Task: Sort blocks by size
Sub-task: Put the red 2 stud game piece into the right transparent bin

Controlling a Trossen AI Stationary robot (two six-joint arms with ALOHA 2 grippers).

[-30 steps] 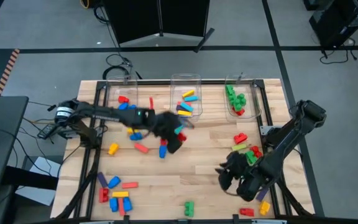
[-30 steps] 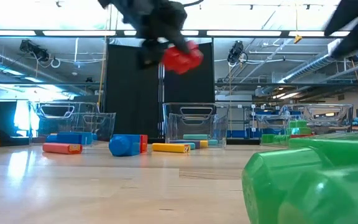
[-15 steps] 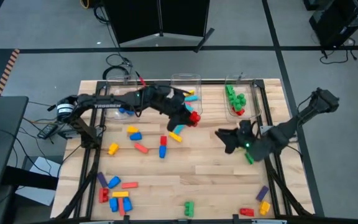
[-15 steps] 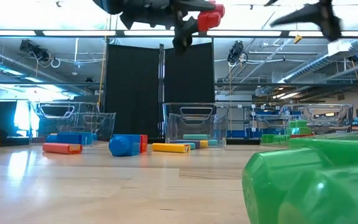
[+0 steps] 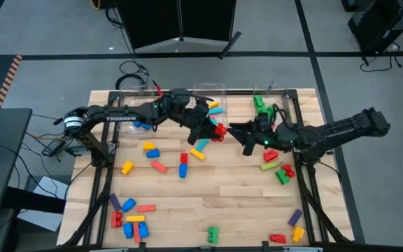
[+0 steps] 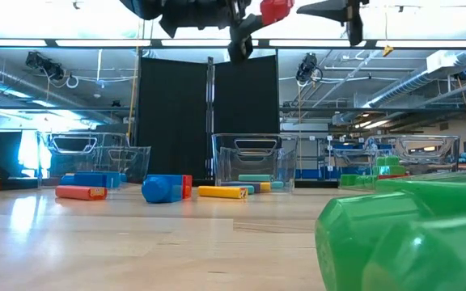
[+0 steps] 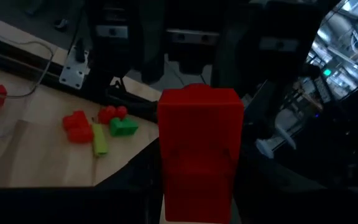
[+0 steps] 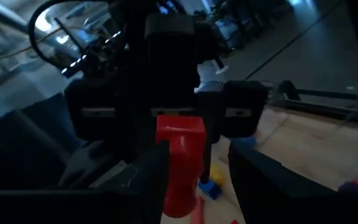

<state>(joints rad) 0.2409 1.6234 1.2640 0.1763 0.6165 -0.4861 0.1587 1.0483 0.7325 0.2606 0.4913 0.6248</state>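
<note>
Two dark jointed arms, the left one lettered in white, the right showing a small green light.

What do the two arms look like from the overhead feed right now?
Both arms are dark, jointed tubes. The left arm carries white lettering along its forearm and has a silver-ringed base joint. The right arm shows a small green light near its wrist. Each end effector is black with two fingers.

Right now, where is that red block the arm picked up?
The red block is in the left gripper, raised just in front of the middle bin, facing the right gripper.
</note>
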